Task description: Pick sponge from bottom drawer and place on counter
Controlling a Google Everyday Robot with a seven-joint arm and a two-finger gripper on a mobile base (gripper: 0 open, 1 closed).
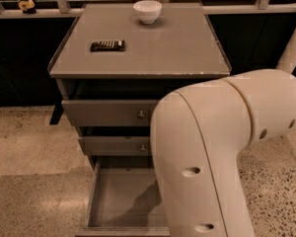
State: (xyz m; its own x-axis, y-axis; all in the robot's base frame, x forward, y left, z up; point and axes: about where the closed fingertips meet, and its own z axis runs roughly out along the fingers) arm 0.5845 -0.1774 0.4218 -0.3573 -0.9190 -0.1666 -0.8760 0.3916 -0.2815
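The bottom drawer (113, 201) stands pulled open; the grey floor of it that shows is bare, with the arm's shadow on it. The sponge is hidden or out of view. The counter (153, 48) is the broad grey top of the cabinet. My gripper is not in view; only the large white arm (212, 157) shows, and it covers the right part of the drawer and of the cabinet front.
A white bowl (147, 11) stands at the back of the counter. A dark bar with pale markings (107, 45) lies on its left side. Two shallower knobbed drawers (111, 113) sit above the open one. Speckled floor lies on both sides.
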